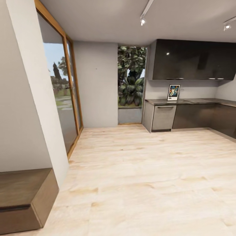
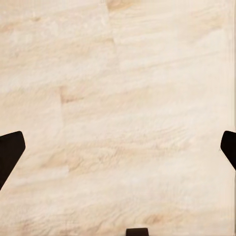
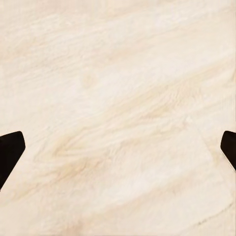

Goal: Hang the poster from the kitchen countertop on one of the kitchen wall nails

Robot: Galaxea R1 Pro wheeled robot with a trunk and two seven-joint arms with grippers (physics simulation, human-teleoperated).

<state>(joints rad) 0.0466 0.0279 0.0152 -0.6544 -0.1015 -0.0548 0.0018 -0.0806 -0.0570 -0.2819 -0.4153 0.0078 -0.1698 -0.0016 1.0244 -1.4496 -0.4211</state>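
Observation:
The poster stands upright far off, on the kitchen countertop, leaning against the wall under the dark upper cabinets. A tiny dark speck that may be a wall nail shows on the pale grey wall between the glass door and the window. In the left wrist view, my left gripper is open over bare wooden floor, its dark fingertips wide apart with nothing between them. My right gripper is also open above the floor and holds nothing.
A low wooden bench sits at the near left against a white pillar. A tall glass door lines the left side. Pale wood floor stretches to the grey cabinet fronts.

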